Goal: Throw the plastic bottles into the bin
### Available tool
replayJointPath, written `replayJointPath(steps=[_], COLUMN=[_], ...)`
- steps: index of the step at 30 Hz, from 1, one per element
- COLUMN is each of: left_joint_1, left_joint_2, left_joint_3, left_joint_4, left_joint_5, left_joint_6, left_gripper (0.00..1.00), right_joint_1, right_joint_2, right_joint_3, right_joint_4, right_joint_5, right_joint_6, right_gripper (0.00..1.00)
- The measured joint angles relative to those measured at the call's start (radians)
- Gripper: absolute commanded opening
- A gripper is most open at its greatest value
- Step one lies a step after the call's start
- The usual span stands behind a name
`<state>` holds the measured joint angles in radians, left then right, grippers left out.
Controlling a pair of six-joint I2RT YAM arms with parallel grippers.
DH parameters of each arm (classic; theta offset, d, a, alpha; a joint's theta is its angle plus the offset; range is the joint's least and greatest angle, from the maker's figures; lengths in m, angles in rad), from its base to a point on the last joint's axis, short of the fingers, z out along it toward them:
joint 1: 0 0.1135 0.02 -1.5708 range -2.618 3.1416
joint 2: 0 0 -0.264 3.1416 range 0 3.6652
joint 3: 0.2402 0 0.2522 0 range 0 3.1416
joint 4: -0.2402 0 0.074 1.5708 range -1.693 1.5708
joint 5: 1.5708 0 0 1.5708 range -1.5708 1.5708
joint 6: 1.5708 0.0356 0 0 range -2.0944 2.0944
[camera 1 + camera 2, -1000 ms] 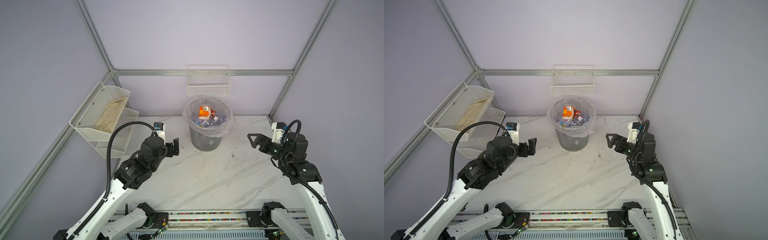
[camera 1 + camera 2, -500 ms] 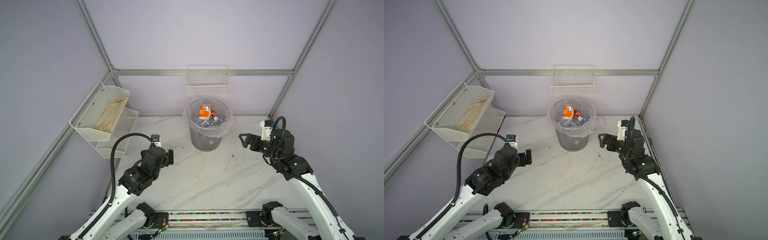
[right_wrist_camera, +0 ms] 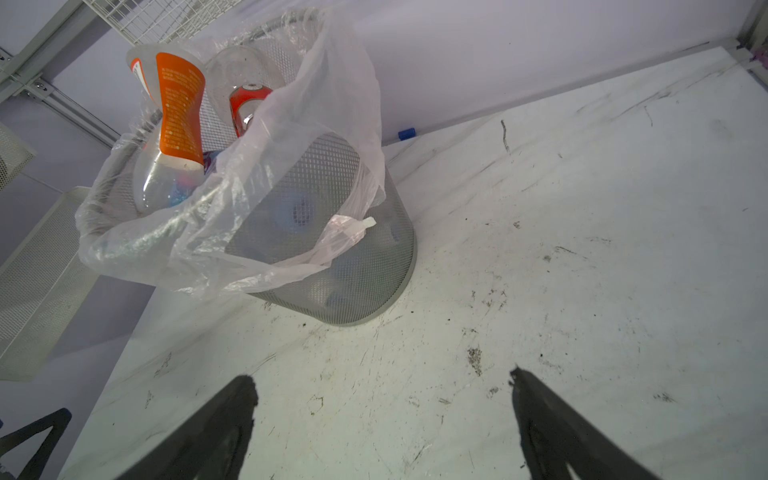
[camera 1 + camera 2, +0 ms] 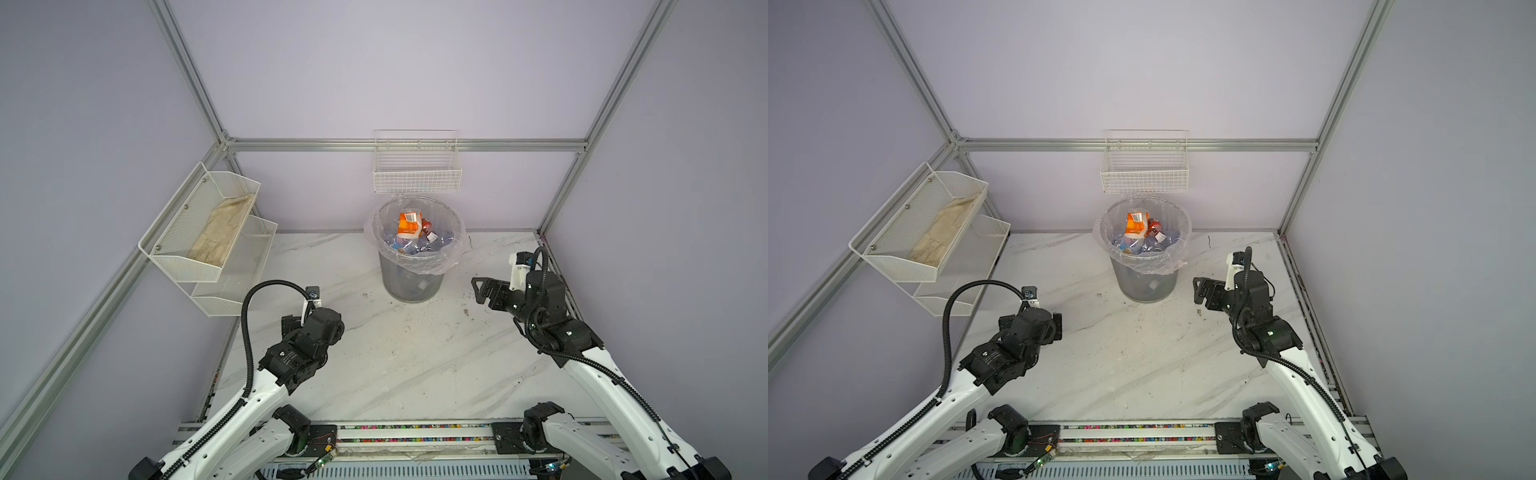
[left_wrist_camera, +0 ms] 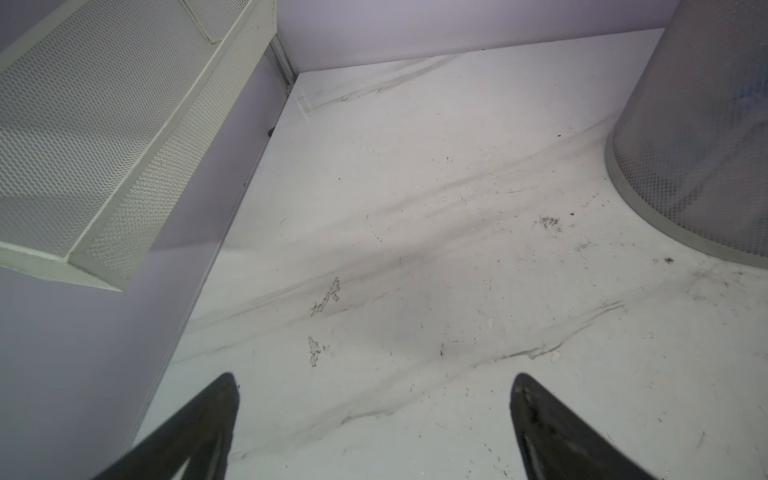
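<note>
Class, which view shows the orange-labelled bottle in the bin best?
The right wrist view: the orange-labelled bottle appears close and large in the bin. Both top views show it small and distant; the left wrist view shows only the bin's wall.

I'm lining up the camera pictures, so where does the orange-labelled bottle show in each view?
Top view: orange-labelled bottle inside the bin, near its middle.
Top view: same spot, in the bin.
Left wrist: not in it; only the bin's wall shows.
Right wrist: sticking up above the bin's rim.
Shared landmark: the bin.
</note>
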<state>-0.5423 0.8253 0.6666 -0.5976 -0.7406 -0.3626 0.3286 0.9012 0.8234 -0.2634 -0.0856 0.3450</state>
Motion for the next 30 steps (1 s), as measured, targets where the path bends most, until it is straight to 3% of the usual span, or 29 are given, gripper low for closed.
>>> replayJointPath(steps=[7, 16, 30], left_joint_1=[0.044, 0.071, 0.098], left_joint_2=[0.111, 0.193, 0.256], left_joint_3=[-0.024, -0.066, -0.216], left_joint_4=[0.102, 0.224, 0.393], left_joint_5=[-0.009, -0.058, -0.115], left_joint_6=[0.017, 0.053, 0.068], left_gripper=[1.00, 1.00, 1.00], right_joint_1=[0.002, 0.003, 0.003], right_joint_2=[-0.082, -0.183, -0.087], right_joint_3=[-0.126, -0.284, -0.464], right_joint_4=[0.135, 0.265, 0.467], right_joint_5=[0.084, 0.312, 0.495], right_joint_6=[-0.077, -0.154, -0.188], right_gripper=[0.98, 0.97, 0.97])
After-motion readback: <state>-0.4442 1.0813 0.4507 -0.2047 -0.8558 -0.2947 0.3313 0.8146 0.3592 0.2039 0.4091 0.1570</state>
